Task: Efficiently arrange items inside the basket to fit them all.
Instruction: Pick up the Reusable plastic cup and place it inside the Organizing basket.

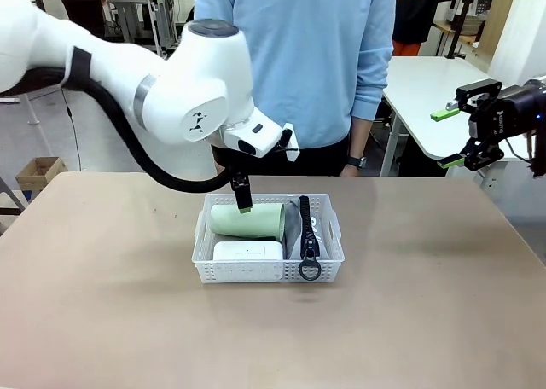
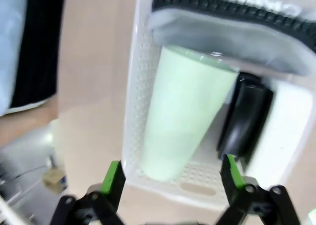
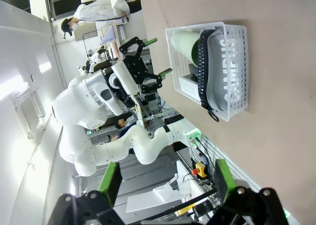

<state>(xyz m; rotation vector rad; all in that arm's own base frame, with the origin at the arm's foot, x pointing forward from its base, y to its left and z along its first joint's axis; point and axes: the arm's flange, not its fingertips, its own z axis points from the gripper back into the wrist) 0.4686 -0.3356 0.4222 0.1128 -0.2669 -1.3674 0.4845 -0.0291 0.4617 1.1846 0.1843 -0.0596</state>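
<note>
The white lattice basket [image 1: 256,273] sits mid-table. Inside it, a pale green cup [image 1: 247,221] lies on its side at the back left, and a white rounded box [image 1: 247,251] sits in front of it. The grey pouch [image 1: 294,235] with its black strap [image 1: 307,235] fills the right side. My left gripper [image 1: 244,203] hangs open just above the cup. In the left wrist view its jaws [image 2: 172,178] straddle the cup [image 2: 185,111]. A black stapler [image 2: 244,119] is wedged between cup and box [image 2: 289,131], with the pouch [image 2: 232,35] beyond. My right gripper [image 1: 456,137] is open and empty, raised off the table's right edge.
A person in a light blue sweater [image 1: 294,56] stands at the far side behind the basket, hands down. The right wrist view shows the basket [image 3: 241,52] and my left gripper [image 3: 148,57] from a distance. Bare tabletop [image 1: 102,304] surrounds the basket.
</note>
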